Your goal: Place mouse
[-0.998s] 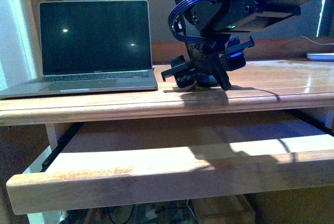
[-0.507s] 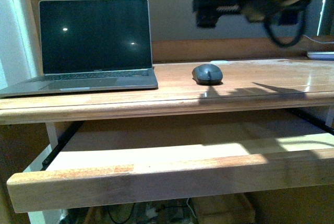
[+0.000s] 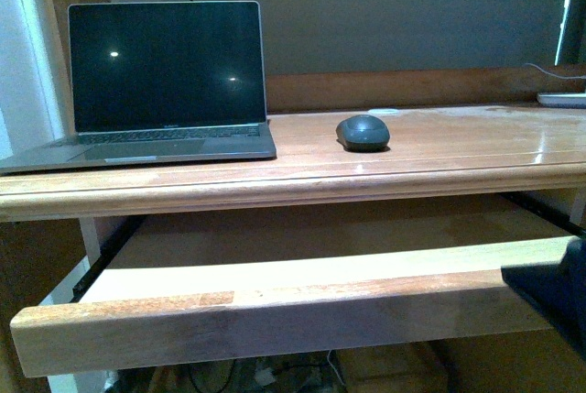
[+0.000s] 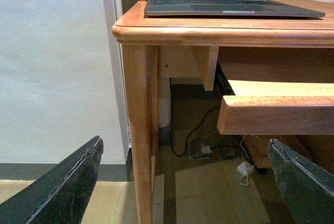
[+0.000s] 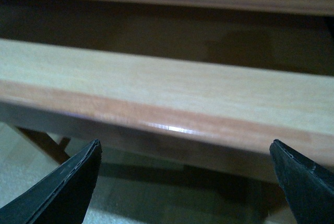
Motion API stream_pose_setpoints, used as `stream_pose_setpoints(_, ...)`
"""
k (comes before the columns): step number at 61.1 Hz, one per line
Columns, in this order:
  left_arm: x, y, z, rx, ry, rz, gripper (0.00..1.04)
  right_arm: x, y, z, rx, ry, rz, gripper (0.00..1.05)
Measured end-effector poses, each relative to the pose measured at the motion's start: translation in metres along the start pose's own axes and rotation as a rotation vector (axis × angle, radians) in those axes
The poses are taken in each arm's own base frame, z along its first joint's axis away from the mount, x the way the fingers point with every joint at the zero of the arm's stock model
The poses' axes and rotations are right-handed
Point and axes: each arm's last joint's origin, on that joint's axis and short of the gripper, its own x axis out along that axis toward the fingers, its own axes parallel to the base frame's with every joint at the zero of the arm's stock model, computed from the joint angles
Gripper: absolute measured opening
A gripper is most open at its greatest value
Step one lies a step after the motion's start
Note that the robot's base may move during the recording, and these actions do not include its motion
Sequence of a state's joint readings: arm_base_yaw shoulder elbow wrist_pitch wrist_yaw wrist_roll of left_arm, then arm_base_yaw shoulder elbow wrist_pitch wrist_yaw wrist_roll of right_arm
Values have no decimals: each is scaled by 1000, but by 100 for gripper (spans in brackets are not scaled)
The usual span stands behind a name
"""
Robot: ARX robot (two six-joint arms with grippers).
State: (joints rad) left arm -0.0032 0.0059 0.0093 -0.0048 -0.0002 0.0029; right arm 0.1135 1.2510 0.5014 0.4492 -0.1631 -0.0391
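Desktop point(image 3: 476, 150) bears the mouse point(image 3: 363, 132), well apart from both spread-fingered, empty hands.

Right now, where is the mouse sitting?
In the front view the mouse rests on the wooden desktop, just right of the open laptop and apart from it, with no gripper near it.

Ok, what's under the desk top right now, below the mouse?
Below the mouse, a pulled-out wooden keyboard tray sits bare. Cables lie on the floor beneath. The tray's back, under the desk top, is shadowed and hidden.
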Motion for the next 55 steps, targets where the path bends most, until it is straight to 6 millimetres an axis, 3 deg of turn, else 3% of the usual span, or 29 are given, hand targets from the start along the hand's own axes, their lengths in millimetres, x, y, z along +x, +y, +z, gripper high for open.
stream_pose_setpoints(25, 0, 0, 0, 0, 0, 0, 97, 35, 17, -34, -47, 81, -20, 97)
stream_pose_setpoints(40, 0, 0, 0, 0, 0, 0, 97, 73, 26, -24, -56, 61, -74, 97)
stream_pose_setpoints(55, 0, 0, 0, 0, 0, 0, 97, 126, 38, 2, -58, 30, -174, 97)
